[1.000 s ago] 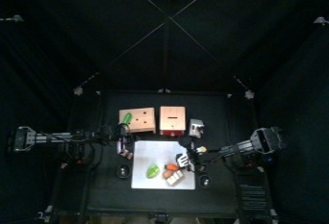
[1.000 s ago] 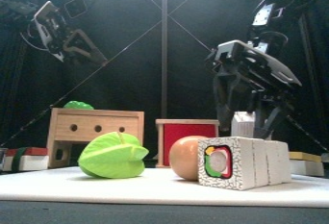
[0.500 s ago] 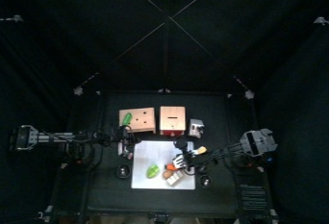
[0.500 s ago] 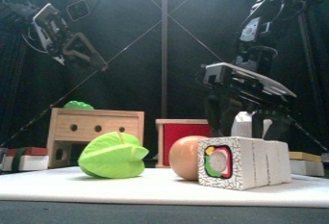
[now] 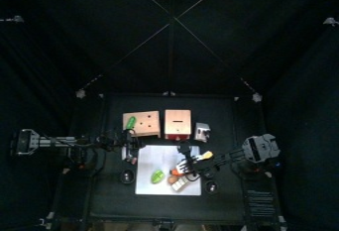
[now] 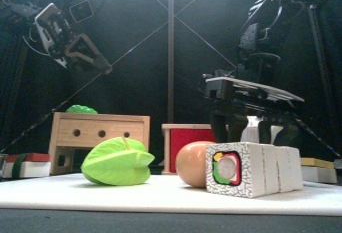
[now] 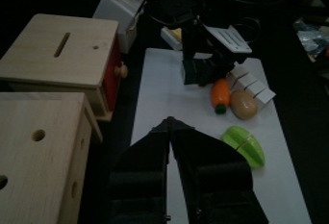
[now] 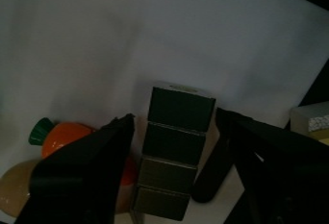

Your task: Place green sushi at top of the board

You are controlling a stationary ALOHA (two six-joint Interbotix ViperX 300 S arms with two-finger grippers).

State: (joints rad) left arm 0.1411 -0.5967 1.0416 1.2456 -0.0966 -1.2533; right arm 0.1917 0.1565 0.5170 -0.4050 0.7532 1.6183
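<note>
The green star fruit [image 6: 118, 162] lies on the white board [image 6: 80, 193], at its front left; it also shows in the top view [image 5: 157, 176] and the left wrist view [image 7: 247, 143]. My right gripper [image 6: 251, 127] hangs open just above a dark-wrapped sushi roll [image 6: 254, 169] on the board's right side. In the right wrist view the gripper [image 8: 176, 117] has its jaws on either side of that roll [image 8: 174, 156]. An orange-red piece [image 6: 195, 164] lies between the green star fruit and the roll. My left gripper [image 7: 167, 127] is shut and empty at the board's left edge [image 5: 127, 154].
Two tan square blocks [image 5: 142, 124] [image 5: 177, 123] stand behind the board; the left one [image 6: 100, 132] carries a second small green piece [image 6: 82, 109]. Small white and red-white items sit by the board's left [image 6: 27, 165] and right [image 6: 318, 169] ends.
My right gripper has come down and moved left over the board, closer to the sushi roll. The left arm and the pieces on the board have hardly moved.
</note>
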